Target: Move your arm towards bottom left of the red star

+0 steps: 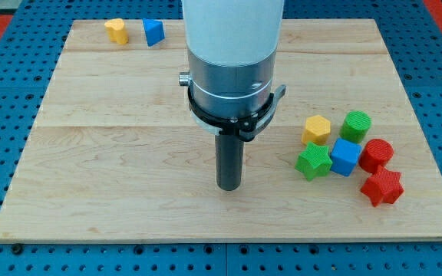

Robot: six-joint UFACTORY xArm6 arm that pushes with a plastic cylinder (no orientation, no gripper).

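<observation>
The red star point(381, 187) lies on the wooden board point(129, 153) near the view's bottom right. My tip point(229, 186) rests on the board well to the left of the red star, at about the same height in the view. A green star point(313, 162) lies between my tip and the red star, slightly higher. My tip touches no block.
A cluster by the red star: a red cylinder point(376, 155), a blue cube point(345, 156), a yellow hexagonal block point(317, 129) and a green cylinder point(355, 125). A yellow block point(116, 31) and a blue block point(153, 32) sit at the view's top left.
</observation>
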